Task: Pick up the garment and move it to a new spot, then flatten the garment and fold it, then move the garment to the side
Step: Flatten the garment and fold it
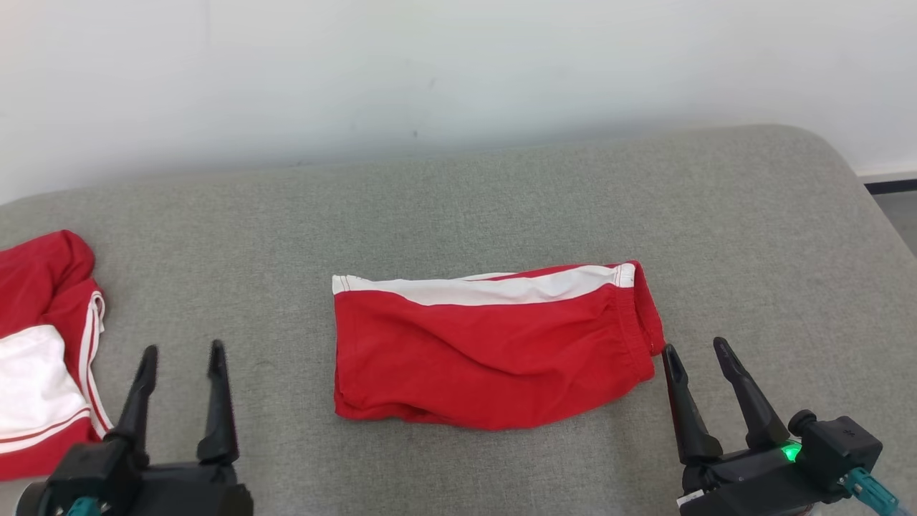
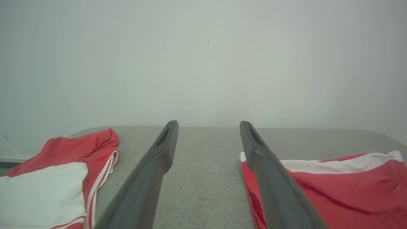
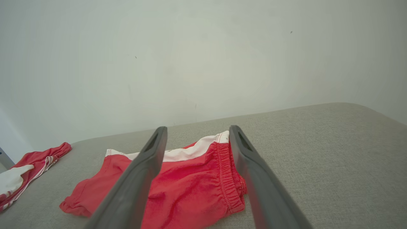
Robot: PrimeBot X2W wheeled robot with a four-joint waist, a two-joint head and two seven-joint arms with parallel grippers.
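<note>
A folded red garment (image 1: 487, 351) with a broad white stripe along its far edge lies in the middle of the grey cushion (image 1: 501, 201). A gathered hem runs down its right end, and no numbers show on it. My left gripper (image 1: 183, 349) stands open to its left, apart from the cloth; in the left wrist view the garment (image 2: 343, 190) lies to the right of my left gripper (image 2: 208, 124). My right gripper (image 1: 695, 346) is open just off the garment's right end. In the right wrist view my right gripper (image 3: 197, 128) frames the garment (image 3: 190, 187).
A second red garment (image 1: 43, 344) with a white panel and thin white stripes lies bunched at the cushion's left edge. A pale wall (image 1: 458, 72) rises behind the cushion. The cushion's right edge (image 1: 877, 215) drops to the floor.
</note>
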